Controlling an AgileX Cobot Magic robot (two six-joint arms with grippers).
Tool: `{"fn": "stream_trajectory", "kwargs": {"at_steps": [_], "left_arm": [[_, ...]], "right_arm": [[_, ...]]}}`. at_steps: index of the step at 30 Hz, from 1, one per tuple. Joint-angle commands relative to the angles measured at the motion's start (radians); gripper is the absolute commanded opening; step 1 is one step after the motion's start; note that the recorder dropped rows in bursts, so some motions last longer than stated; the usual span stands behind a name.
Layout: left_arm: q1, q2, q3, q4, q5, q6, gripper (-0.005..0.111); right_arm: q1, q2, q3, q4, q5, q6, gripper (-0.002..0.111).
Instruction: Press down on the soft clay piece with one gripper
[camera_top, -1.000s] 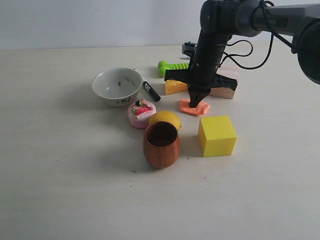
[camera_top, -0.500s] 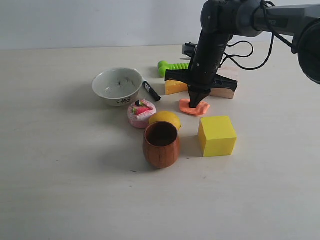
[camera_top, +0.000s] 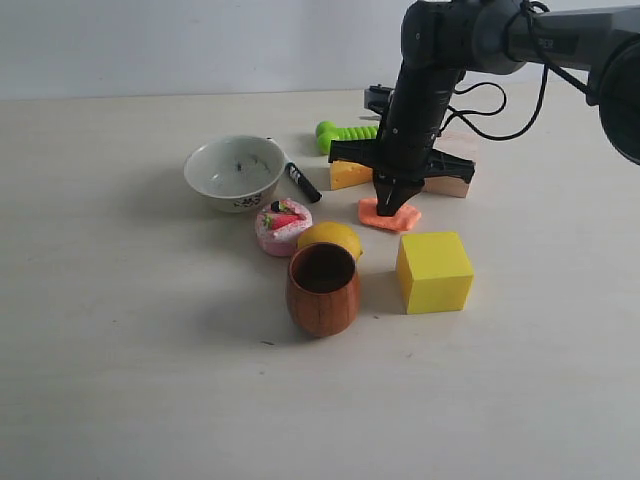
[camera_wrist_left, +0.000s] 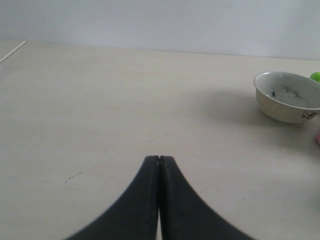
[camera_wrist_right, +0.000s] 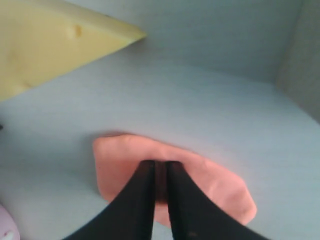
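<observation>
At twelve o'clock from the yellow cube (camera_top: 433, 271), your right gripper (camera_top: 388, 207), fingers closed, has barely moved and stays on the soft clay piece (camera_top: 407, 219), so the press looks ongoing.

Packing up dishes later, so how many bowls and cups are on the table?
2. The white bowl sits left of the black marker; the brown wooden cup stands nearer the camera, in front of the lemon. The arm hides some table behind it.
</observation>
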Motion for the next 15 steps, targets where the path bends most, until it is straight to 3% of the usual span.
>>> {"fn": "stream_trajectory", "kwargs": {"at_steps": [1, 15], "left_arm": [[-0.004, -0.006, -0.003, -0.006, -0.013, -0.006, 0.000], [-0.004, -0.006, -0.003, -0.006, -0.013, -0.006, 0.000]], "right_arm": [[0.006, -0.002, 0.022, -0.016, -0.002, -0.005, 0.026], [0.006, -0.089, 0.022, -0.016, -0.040, -0.005, 0.029]]}}
